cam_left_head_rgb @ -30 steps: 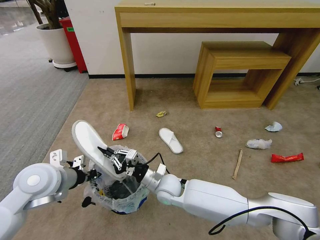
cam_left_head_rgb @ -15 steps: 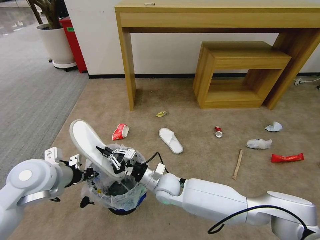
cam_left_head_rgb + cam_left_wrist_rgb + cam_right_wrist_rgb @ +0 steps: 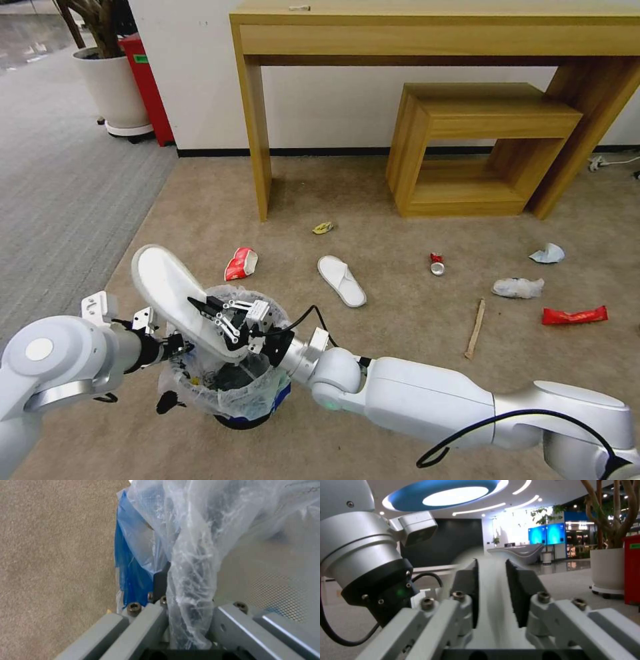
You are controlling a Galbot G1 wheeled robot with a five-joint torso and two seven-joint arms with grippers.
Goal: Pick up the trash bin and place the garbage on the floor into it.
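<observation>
Your left end effector (image 3: 179,347) is clamped on the left rim of the trash bin (image 3: 227,373), its pads pinching the dark wall together with the crinkled translucent liner (image 3: 190,585); the left wrist view shows that plastic bunched between the closed jaws, with the bin's blue base (image 3: 128,562) beside it. That grip holds the bin just above the floor (image 3: 400,333), close to the carpet's left edge where the grey striped carpet (image 3: 60,200) begins, so the mouth sits up under the load.

Your right end effector (image 3: 220,320) is opening to release a white slipper (image 3: 170,287), its thin, flat sole still edge-on between the fingers. The right wrist view shows the pale sole running between the two dark pads. The slipper's heel end sits over the bin's opening while the rounded toe sticks up and out beyond the rim toward the far left. It looks long and stiff for this small round bin, so judge it as likely to lodge slantwise rather than drop flat.

The rest of the garbage lies on the beige short-pile carpet: a second slipper (image 3: 341,281), a red-white carton (image 3: 240,263), a small yellow scrap (image 3: 323,228), a red can (image 3: 437,264), a crushed bottle (image 3: 517,287), a wooden stick (image 3: 475,329), a red wrapper (image 3: 574,315) and a crumpled tissue (image 3: 547,253).
</observation>
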